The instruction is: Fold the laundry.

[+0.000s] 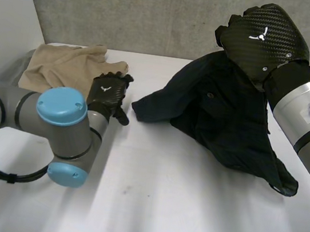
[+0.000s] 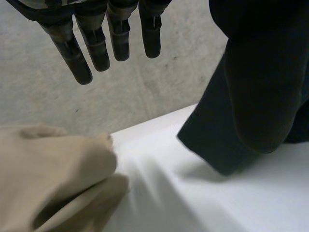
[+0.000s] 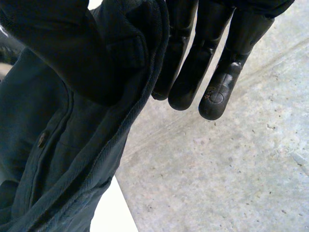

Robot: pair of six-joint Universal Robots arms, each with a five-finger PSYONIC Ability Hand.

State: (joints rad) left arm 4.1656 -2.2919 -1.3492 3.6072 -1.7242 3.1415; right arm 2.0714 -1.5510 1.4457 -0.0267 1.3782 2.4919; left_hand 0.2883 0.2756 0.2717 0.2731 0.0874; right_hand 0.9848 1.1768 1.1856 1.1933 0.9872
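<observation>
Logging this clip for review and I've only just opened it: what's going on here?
The right robot hand holds a dark shirt up by one edge at the back of the white table. The cloth is caught between its thumb and straight fingers, and the rest trails onto the tabletop. The left robot hand hovers open and empty beside a crumpled beige garment. Neither piece is folded yet.

Dark shirt point(image 1: 224, 114) raised, hanging, lower edge trailing down; beige garment point(image 1: 64, 66) crumpled, apart.
</observation>
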